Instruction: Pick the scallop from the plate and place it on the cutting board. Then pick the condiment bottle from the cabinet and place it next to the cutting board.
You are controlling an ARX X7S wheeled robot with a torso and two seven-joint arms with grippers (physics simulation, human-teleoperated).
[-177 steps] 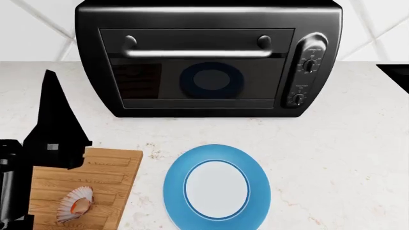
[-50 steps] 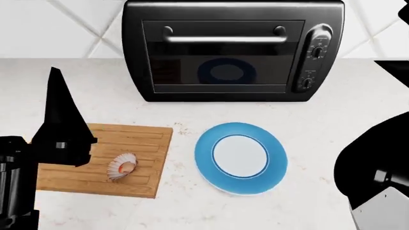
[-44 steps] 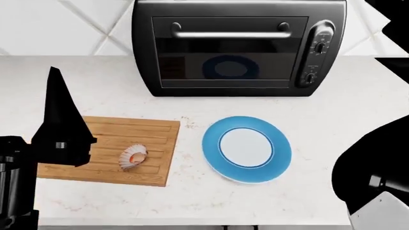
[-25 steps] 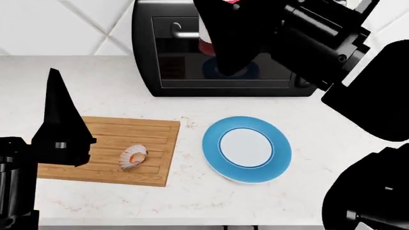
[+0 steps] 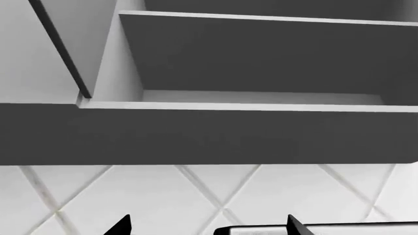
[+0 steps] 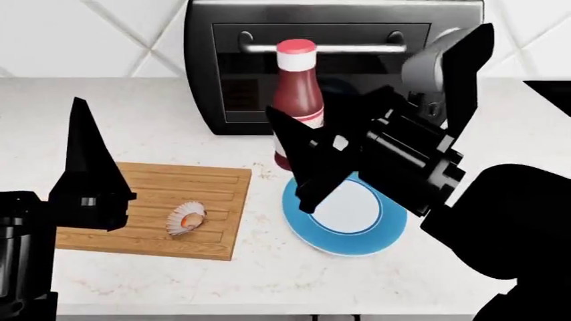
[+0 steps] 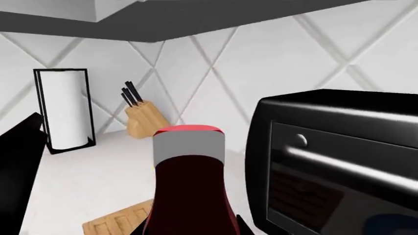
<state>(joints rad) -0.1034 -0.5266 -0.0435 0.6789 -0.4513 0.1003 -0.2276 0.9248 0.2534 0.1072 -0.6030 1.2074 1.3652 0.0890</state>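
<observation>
While looking through the head view: scallop lying on the cutting board, so first job looks done; plate bare, partly hidden behind the right gripper; condiment bottle upright in that gripper, held low down, jaws closed on its bottom part, hanging in front of the toaster oven and over the gap between board and plate; left gripper parked at the board's left end, holding nothing, hard to tell how wide open.

From the left wrist view: only the cabinet shelves and tiled wall; two dark finger tips at the edge, apart, nothing between them.

From the right wrist view: bottle close up, red cap on top, board corner below; paper towel roll and knife block far back.

To do well — keep bottle straight up; bring it down slowly onto bare counter just beside the board, not on the plate; let go only once it stands.

Half a second ago: arm higher and bottle mostly hidden; now lower, whole bottle showing — board, shell, plate unmoved.
</observation>
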